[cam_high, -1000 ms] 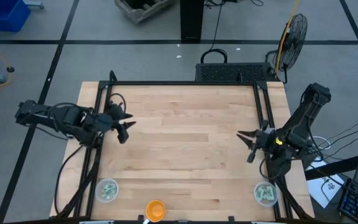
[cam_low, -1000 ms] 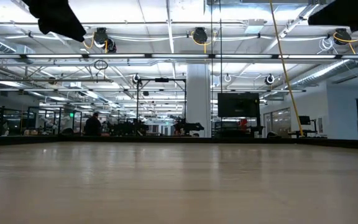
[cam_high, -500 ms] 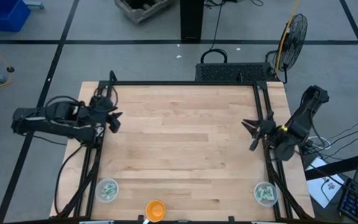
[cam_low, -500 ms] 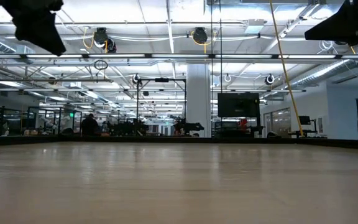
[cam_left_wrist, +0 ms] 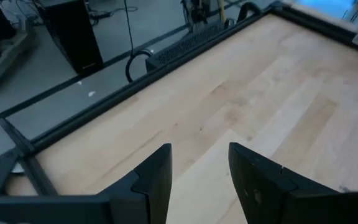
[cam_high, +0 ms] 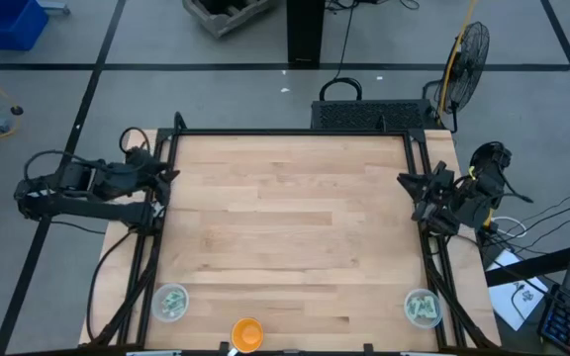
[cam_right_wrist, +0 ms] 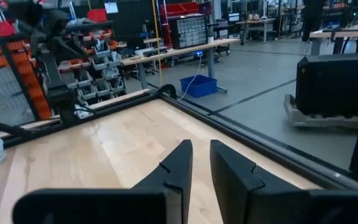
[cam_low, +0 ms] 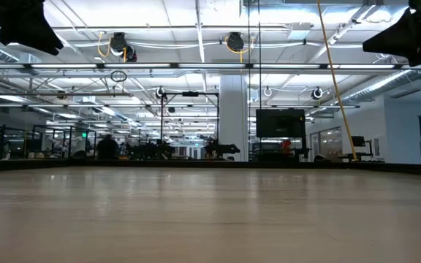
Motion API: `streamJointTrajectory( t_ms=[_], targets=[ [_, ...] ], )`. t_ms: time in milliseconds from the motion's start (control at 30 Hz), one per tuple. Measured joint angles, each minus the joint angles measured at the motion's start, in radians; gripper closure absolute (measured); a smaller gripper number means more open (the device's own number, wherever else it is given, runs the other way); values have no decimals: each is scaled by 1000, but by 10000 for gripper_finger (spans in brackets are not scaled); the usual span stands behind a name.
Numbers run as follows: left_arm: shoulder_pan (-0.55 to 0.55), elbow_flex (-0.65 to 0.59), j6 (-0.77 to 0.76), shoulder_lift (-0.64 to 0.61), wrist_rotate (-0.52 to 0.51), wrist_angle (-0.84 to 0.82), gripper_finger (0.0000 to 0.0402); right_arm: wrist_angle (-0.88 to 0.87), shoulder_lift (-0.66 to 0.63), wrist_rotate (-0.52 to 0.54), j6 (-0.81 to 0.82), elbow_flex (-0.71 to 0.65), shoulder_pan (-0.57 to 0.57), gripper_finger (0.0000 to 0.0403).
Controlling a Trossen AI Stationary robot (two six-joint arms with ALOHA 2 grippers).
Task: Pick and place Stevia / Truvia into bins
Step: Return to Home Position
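From where I stand the job looks all but finished: looking down on the table (cam_high: 295,218), I can find no loose sweetener packets on the wood, and the only packets (cam_high: 172,299) I can make out are small pale green and white scraps lying inside the two clear cups. The left cup (cam_high: 171,303) sits at the lower left of the tabletop and the right cup (cam_high: 423,308) at the lower right, both close to the near edge, with an orange bowl (cam_high: 246,332) between them at the bottom centre. How many packets each cup holds is too small to count. Both arms are pulled well away from the cups. The left gripper (cam_high: 164,168) hangs at the left edge of the table in the upper part of the frame, its fingers (cam_left_wrist: 154,171) apart with bare wood showing in the gap and nothing held. The right gripper (cam_high: 412,194) is at the right edge, about level with it, its fingers (cam_right_wrist: 178,158) only slightly apart and also empty. Seen from table height, the arms are just dark shapes in the two top corners. I judge the sorting itself done, and all that seems left is for the arms to settle into their resting pose
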Motion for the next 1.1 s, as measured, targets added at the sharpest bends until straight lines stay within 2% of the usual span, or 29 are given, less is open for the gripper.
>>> streamJointTrajectory(
  t_ms=[100,233,333,400,467,567,700,833,933,1033,1100],
  targets=[
    [0,-66,10,-25,14,90,238,13,-27,1,11,-32,0,353],
    [0,-219,111,-48,115,327,238,85,-39,1,25,-87,0,353],
    [0,-310,177,-56,149,476,238,188,-39,0,7,-149,0,353],
    [0,-327,179,-64,146,488,238,291,-39,-1,-52,-188,0,353],
    [0,-312,153,-79,154,450,238,412,-38,-12,-142,-212,1,353],
    [0,-265,156,-131,192,398,238,613,-39,-83,-345,-221,1,353],
    [0,-208,248,-227,201,383,238,905,-39,-174,-661,-221,1,353],
    [0,-179,332,-354,202,386,238,1120,-39,-268,-865,-241,0,353],
    [0,-192,367,-438,235,394,238,1277,-39,-365,-1008,-304,0,353],
    [-1,-211,393,-431,260,419,238,1511,-37,-434,-1163,-395,0,353],
    [-4,-237,429,-405,282,526,238,1694,-39,-450,-1263,-457,-1,353]
  ],
)
